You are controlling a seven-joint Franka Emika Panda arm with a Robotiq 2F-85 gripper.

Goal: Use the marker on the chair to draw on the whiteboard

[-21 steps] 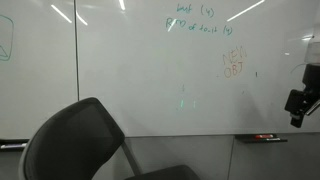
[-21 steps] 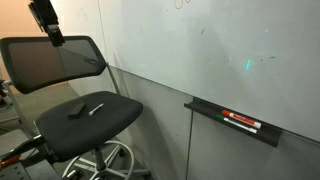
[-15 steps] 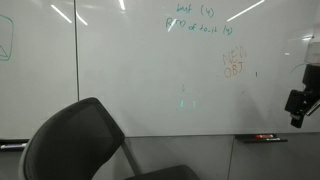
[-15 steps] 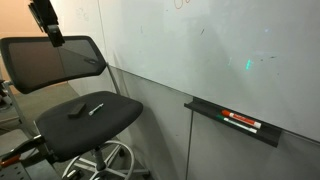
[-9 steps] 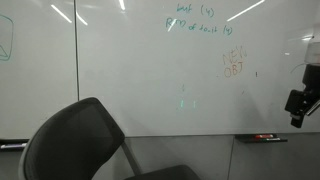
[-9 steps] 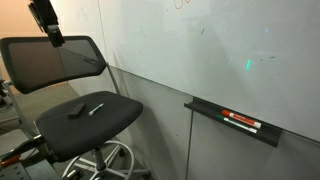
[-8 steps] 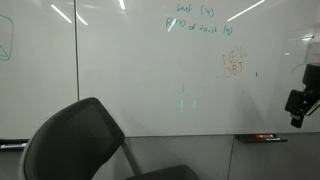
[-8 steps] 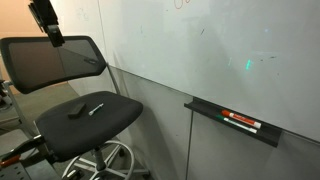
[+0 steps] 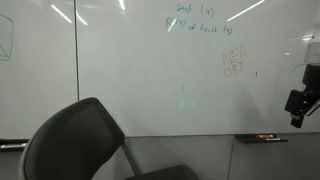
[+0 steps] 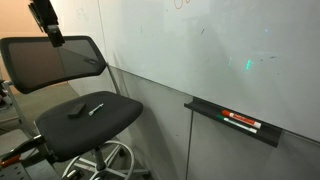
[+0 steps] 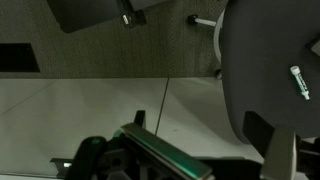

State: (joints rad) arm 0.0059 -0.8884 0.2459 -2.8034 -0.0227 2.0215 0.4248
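The dark chair stands by the whiteboard, and both show in both exterior views. A white and green marker lies on the chair's seat next to a small dark object. My gripper hangs high beside the chair, well apart from the marker. It is open and empty. In an exterior view it sits at the right edge, in front of the whiteboard and beyond the chair. The wrist view shows my open fingers, with the seat and marker to the right.
A black tray on the wall under the board holds red and green-capped markers; it also shows in an exterior view. The board carries green handwriting and faint orange scribbles. The chair's metal base stands on the floor.
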